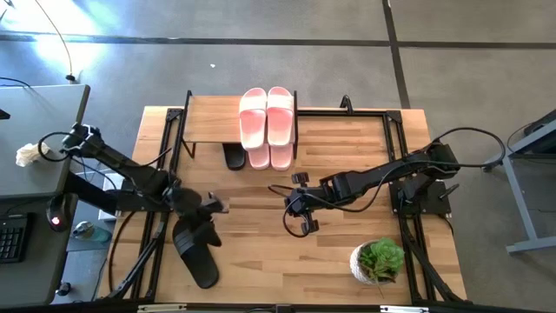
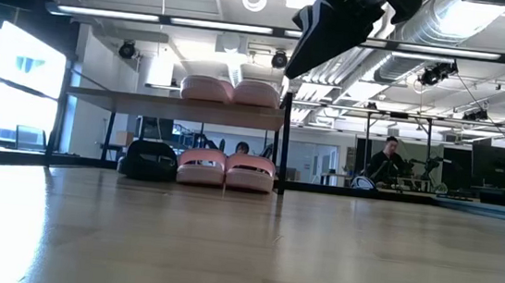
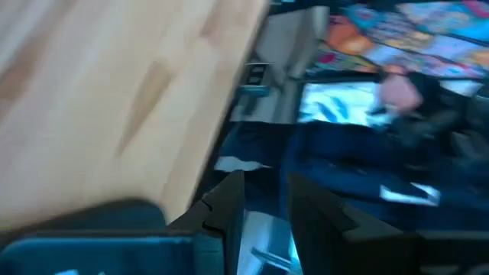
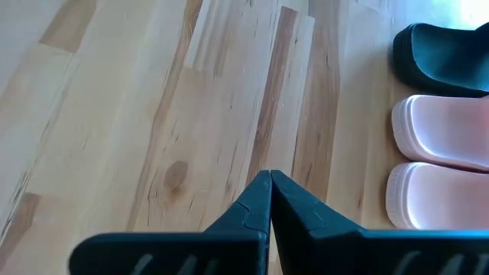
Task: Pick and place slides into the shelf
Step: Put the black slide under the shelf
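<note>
The left gripper (image 1: pixel 201 219) hung over the desk (image 1: pixel 347 148) at about seven o'clock, its jaws part open and empty above a black slide (image 1: pixel 193 246). The low view showed neither that slide nor the left gripper, presumably there to carry it over to the rack. The shelf (image 1: pixel 213 117) sat at twelve o'clock. Two pink slides (image 1: pixel 267 113) rested on its top board and two more (image 2: pixel 227 169) stood beneath it, so the top board's left side and the lower tier's left side seemed free. The other black slide (image 1: pixel 234 156) lay there under the board's edge, and its mate probably belonged beside it. The right gripper (image 1: pixel 300 213) waited near desk centre with jaws pressed fully together and holding nothing, likely keeping out of the left arm's path.
</note>
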Controlling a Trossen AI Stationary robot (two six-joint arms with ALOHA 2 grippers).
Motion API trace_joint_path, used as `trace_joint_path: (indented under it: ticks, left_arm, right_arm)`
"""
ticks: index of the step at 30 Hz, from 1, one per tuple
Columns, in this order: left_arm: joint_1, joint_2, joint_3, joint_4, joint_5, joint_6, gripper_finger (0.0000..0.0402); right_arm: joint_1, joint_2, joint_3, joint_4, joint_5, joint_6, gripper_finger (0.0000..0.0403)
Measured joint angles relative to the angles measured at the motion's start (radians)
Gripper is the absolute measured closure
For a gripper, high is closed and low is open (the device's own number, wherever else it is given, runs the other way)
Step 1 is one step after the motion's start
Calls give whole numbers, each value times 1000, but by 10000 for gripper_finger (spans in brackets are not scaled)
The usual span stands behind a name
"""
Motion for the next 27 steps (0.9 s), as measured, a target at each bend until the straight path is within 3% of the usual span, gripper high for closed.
trace_joint_path:
  ticks: [7, 13, 22, 27]
  left_arm:
    - [-159, 35, 188, -502, -266, -191, 314]
    - [-251, 184, 372, -873, -387, -330, 314]
    - [-281, 536, 632, -1301, -407, -385, 314]
    - [-295, 647, 706, -1268, -426, -324, 314]
  right_arm:
    - [0, 0, 0, 4, 0, -9, 403]
    - [-25, 0, 0, 3, -79, -20, 403]
    - [-70, 0, 0, -9, -88, -72, 403]
    - [-81, 0, 0, -24, -120, -81, 403]
